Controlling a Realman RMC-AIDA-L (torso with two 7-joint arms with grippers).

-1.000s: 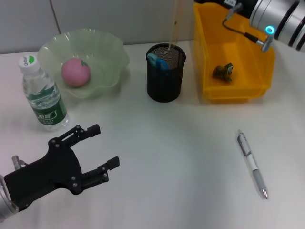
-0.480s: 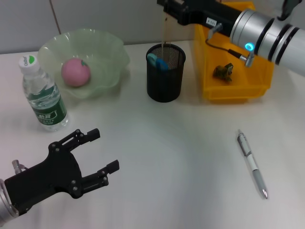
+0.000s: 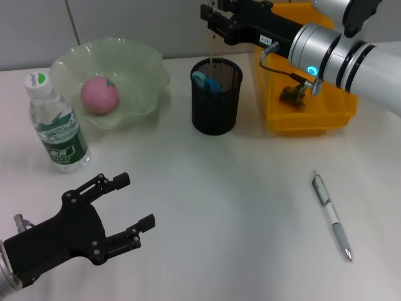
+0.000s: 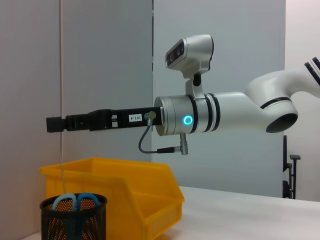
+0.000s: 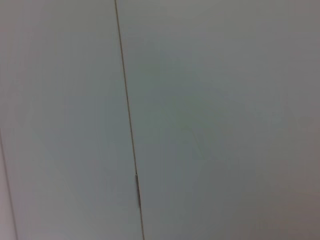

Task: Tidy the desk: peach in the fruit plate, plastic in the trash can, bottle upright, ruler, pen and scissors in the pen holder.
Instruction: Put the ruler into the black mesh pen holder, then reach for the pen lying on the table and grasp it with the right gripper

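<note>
Desk tidying, seen from our head camera: our right gripper [image 3: 213, 15] reaches in above the black mesh pen holder [image 3: 216, 95], its fingers pinched narrow on the ruler [image 3: 213, 53], which hangs upright with its lower end inside the holder. Blue-handled scissors [image 3: 205, 81] already stand in the same holder. Our left wrist view shows the same scene from the side: the right gripper [image 4: 54, 124] stretched out level, the thin ruler [image 4: 61, 90] running straight down past it into the pen holder [image 4: 73, 217], where the scissors' handles [image 4: 75, 201] show above the rim.

Just beside the holder, the yellow trash can [image 3: 311, 100] holds the crumpled plastic [image 3: 293, 94]. At the far left, the pink peach [image 3: 99, 95] sits in the pale green fruit plate [image 3: 135, 69], and the water bottle [image 3: 56, 124] stands upright in front of it. The pen [image 3: 331, 216] lies flat on the white desk [image 3: 232, 200], well apart from the holder, toward our right side.

Our left gripper [image 3: 128, 204] hovers low over the near left of the desk, fingers spread wide and holding nothing. Our right wrist camera sees only a grey wall.
</note>
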